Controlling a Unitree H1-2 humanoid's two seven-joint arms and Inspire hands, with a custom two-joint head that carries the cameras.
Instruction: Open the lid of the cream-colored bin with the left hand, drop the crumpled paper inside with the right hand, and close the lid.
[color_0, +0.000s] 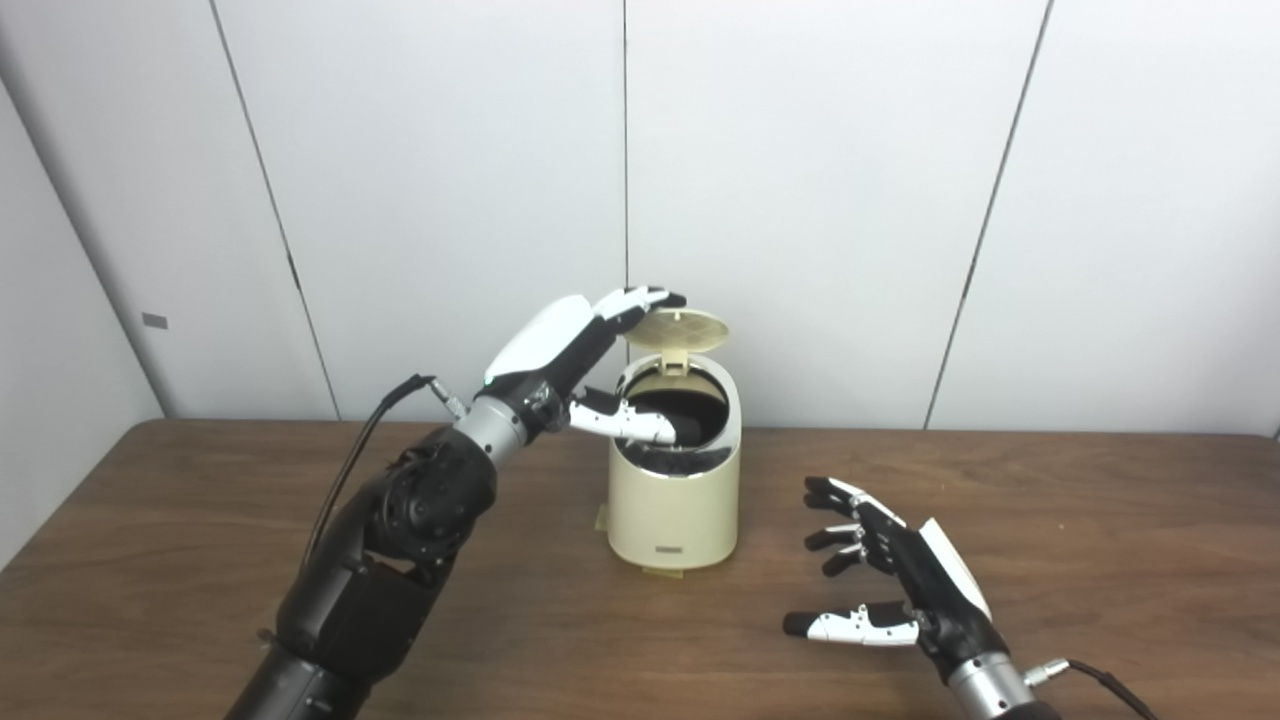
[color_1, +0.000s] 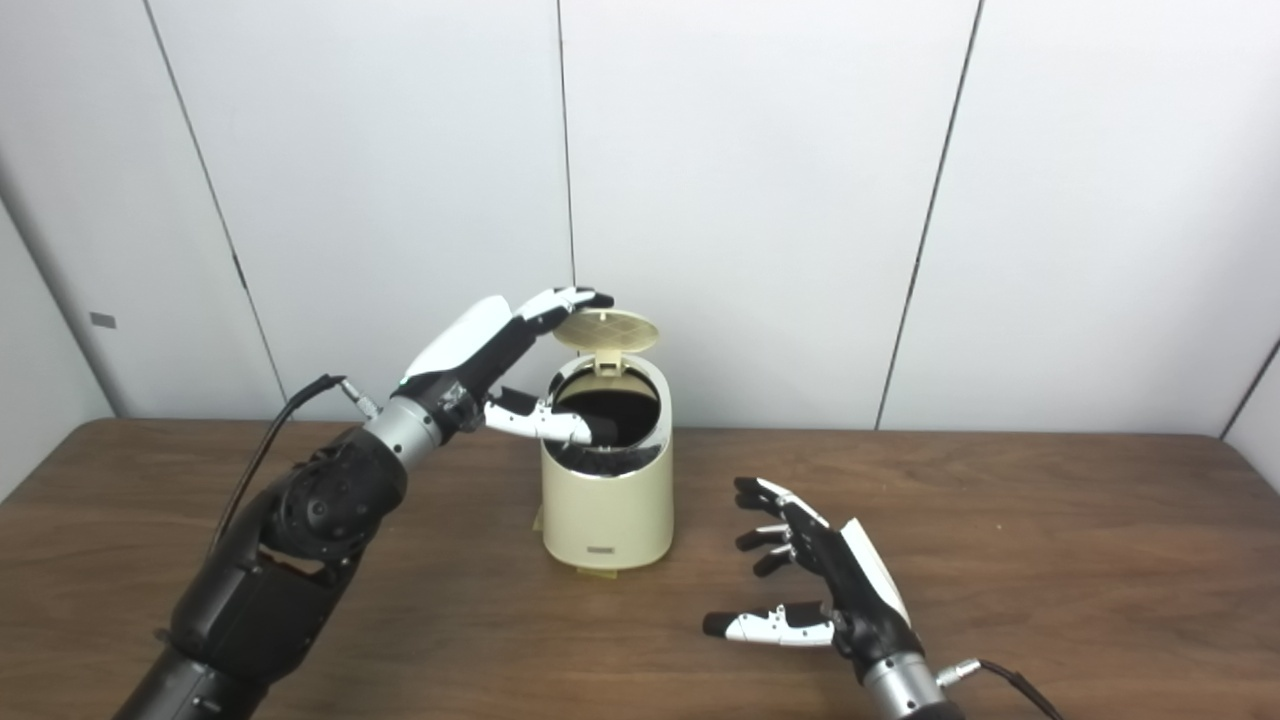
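White wall panels with thin dark seams close off the back of the scene, and a dark brown wood-grain table fills the lower half. Starting at the robot's left hand, black and white and raised above the tabletop at about ten o'clock from the table's middle: its fingers stretch out toward three o'clock and their tips lie on the upper edge of the round, ribbed cream lid, while the thumb reaches across the near rim of the opening; nothing is clasped in it, the fingers being spread rather than curled. That lid stands tipped up and back on its hinge at the twelve o'clock side of the small cream-coloured plastic bin, a rounded upright tub standing on the table near its far edge, with a dark interior showing through the open mouth. Whether anything lies inside cannot be told from the dark lining. Out at roughly four o'clock from the bin, well apart from it, the right hand hovers just over the wood with its palm turned toward nine o'clock, fingers apart and loosely bent, thumb extended low, holding nothing. Crumpled paper shows in neither view.
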